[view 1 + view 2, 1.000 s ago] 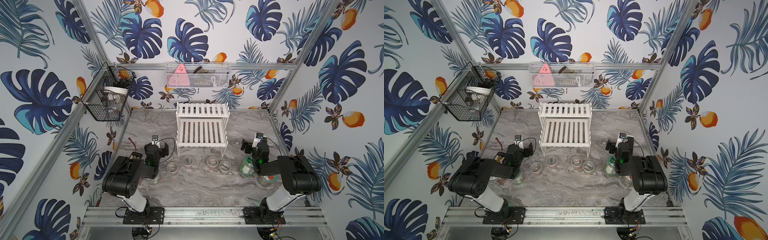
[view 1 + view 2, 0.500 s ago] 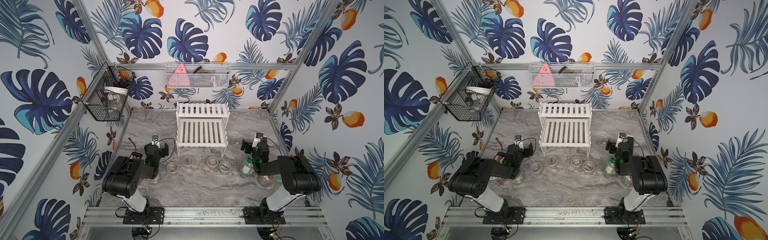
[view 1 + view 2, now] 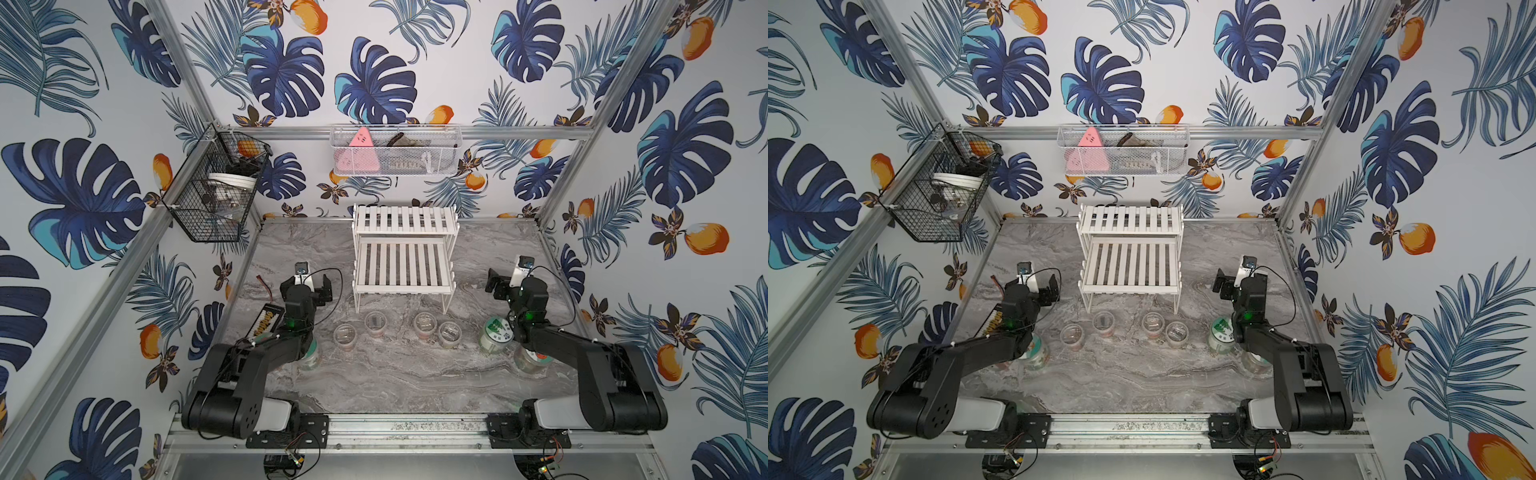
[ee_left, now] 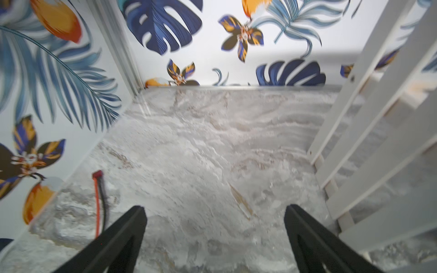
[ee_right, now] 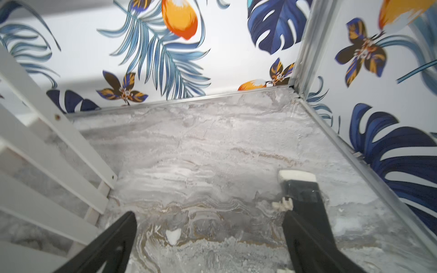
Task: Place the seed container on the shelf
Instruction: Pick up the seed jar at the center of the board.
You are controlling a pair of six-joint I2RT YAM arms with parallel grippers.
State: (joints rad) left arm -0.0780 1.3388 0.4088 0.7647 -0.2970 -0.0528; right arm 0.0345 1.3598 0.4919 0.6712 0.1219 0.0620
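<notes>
The white two-tier slatted shelf (image 3: pixel 402 268) (image 3: pixel 1128 268) stands at the back middle of the marble table, with nothing on it. Several small clear lidded containers (image 3: pixel 375 322) (image 3: pixel 1104 322) stand in a row in front of it; which one is the seed container I cannot tell. My left gripper (image 3: pixel 306 287) (image 3: pixel 1031 288) (image 4: pixel 214 208) is open over bare table left of the shelf (image 4: pixel 378 132). My right gripper (image 3: pixel 515 283) (image 3: pixel 1241 285) (image 5: pixel 209 214) is open over bare table right of the shelf (image 5: pixel 35 141). Neither holds anything.
A green-and-white lidded jar (image 3: pixel 496 334) stands beside the right arm; other jars (image 3: pixel 309 355) sit partly under both arms. A black wire basket (image 3: pixel 212 195) and a white mesh basket (image 3: pixel 395 156) hang on the walls. A red-black cable (image 4: pixel 98 196) lies near the left wall.
</notes>
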